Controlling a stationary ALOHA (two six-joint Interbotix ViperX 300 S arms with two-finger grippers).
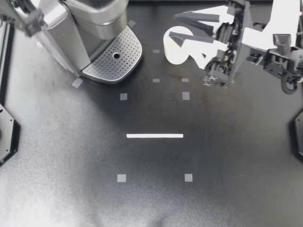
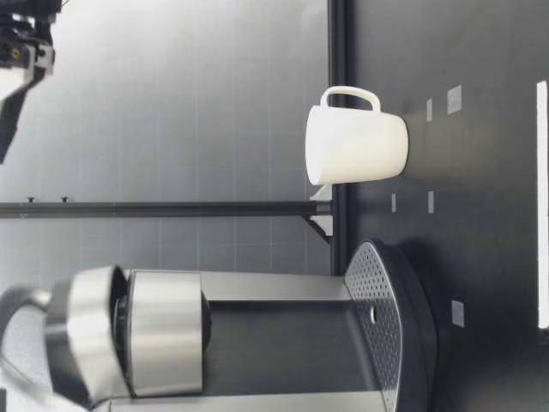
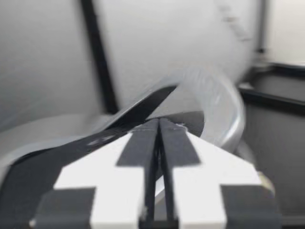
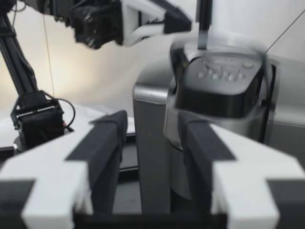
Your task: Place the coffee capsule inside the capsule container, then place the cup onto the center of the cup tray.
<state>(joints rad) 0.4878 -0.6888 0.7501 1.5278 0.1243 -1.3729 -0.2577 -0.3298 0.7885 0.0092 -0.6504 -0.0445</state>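
**Figure: 2-arm station, cup step pending.** My right gripper (image 1: 173,27) is hovering over the white cup (image 1: 176,53) with its 2 fingers spread and gripping nothing. The right wrist view is showing them apart, with the coffee machine (image 4: 214,95) ahead. My left gripper (image 3: 159,123) is holding its fingers pressed together, with nothing visible between them, close by the machine's curved silver lid handle (image 3: 224,109).

The cup is standing upright on the table (image 1: 151,198), apart from the perforated cup tray (image 1: 106,66), which is lying bare at the machine's foot. The coffee capsule is showing in none of the 4 views, so I cannot tell whether it is in its container.

Risks, as I am judging them:
- If I am coming down off-centre, 1 finger could strike the rim or the handle (image 2: 350,93) and tip the cup.
- A shallow pinch on the smooth wall could let the cup slip in transit.
- The path to the tray is running under the brew head, near my left arm, where a clash is possible.
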